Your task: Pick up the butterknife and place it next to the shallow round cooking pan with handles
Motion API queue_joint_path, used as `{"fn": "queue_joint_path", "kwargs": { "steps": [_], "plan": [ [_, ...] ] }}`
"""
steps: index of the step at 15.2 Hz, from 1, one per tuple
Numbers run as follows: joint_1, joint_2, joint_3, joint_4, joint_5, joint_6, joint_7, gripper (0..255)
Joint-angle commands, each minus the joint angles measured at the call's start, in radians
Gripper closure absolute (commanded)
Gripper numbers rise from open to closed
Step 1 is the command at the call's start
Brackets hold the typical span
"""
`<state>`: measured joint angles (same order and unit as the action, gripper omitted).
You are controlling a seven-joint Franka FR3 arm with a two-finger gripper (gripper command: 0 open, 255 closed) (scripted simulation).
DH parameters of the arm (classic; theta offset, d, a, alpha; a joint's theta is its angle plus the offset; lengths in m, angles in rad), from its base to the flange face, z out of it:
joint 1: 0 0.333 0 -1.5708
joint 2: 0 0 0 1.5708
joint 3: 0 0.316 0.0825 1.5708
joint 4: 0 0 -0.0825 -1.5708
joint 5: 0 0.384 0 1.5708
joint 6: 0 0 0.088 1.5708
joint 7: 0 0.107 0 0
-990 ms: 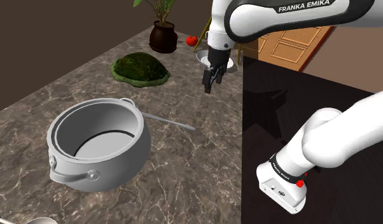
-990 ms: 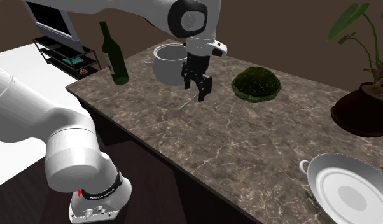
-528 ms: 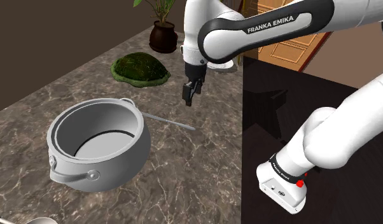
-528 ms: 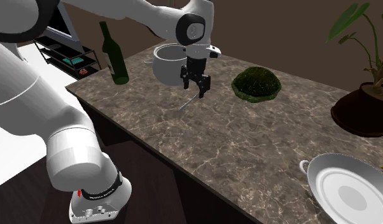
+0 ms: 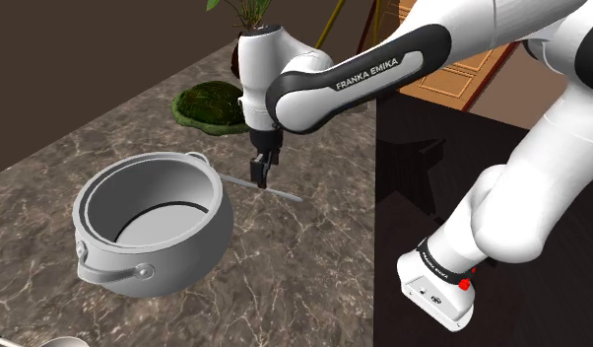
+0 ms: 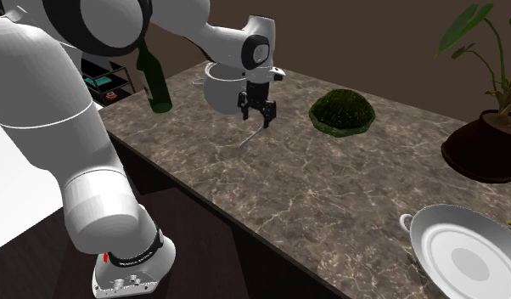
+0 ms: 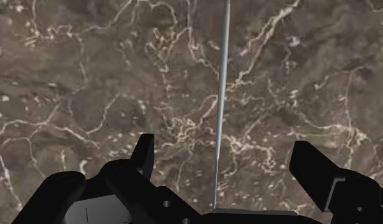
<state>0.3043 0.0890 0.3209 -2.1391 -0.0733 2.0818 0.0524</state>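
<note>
From the shoulder view, the white arm bends down over the brown marbled counter (image 5: 304, 256), and its black gripper (image 5: 262, 173) hangs just above the middle of the butterknife (image 5: 285, 194). The slim grey knife lies flat on the stone just beside a big grey pot (image 5: 201, 242) with loop handles. A green mound (image 5: 211, 104) sits farther back on the counter, and the robot's stand (image 5: 437, 286) is at this view's lower right. In the second exterior view the gripper points straight down over the knife near the same pot, fingers parted. A dark green bottle (image 6: 154, 72) stands toward the counter's left end and the green mound lies to the right. The shallow round pan with handles (image 6: 466, 255) sits at this view's lower right corner, well apart from the knife, with a potted plant (image 6: 487, 149) behind it. Looking along the hand in the wrist view, the two black fingers (image 7: 144, 156) stand wide apart with the knife running lengthwise between them; neither finger touches it, so the jaws are spread and hold nothing
</note>
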Motion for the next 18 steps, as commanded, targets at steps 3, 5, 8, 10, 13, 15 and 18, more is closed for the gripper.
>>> {"fn": "queue_joint_path", "kwargs": {
  "steps": [3, 5, 8, 10, 13, 15, 18],
  "plan": [
    [0.006, 0.032, 0.003, -0.015, -0.015, 0.045, 0.008, 0],
    [0.006, 0.044, 0.002, -0.030, -0.021, 0.071, 0.012, 0],
    [0.007, 0.060, -0.001, -0.047, -0.029, 0.104, 0.018, 0],
    [0.007, 0.061, -0.001, -0.047, -0.030, 0.104, 0.018, 0],
    [0.007, 0.061, -0.001, -0.047, -0.030, 0.104, 0.018, 0],
    [0.007, 0.061, -0.001, -0.047, -0.030, 0.104, 0.018, 0],
    [0.007, 0.061, -0.001, -0.047, -0.030, 0.104, 0.018, 255]
  ]
}}
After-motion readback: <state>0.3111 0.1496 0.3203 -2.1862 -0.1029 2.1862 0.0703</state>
